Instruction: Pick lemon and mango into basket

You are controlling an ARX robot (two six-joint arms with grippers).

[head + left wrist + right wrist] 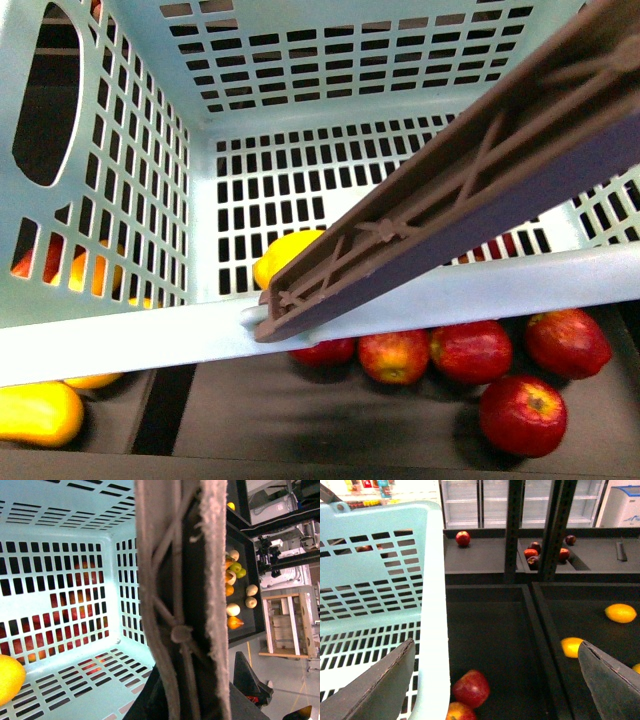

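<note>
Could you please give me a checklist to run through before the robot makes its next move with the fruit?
1. Right end effector open and empty: ok.
2. One yellow fruit lying inside the basket: ok.
3. Both wanted fruits in the basket: not ok, only one shows inside.
4. Loose yellow fruits waiting in the bin: ok.
5. Handle clear of the basket opening: not ok, it slants across in the front view.
</note>
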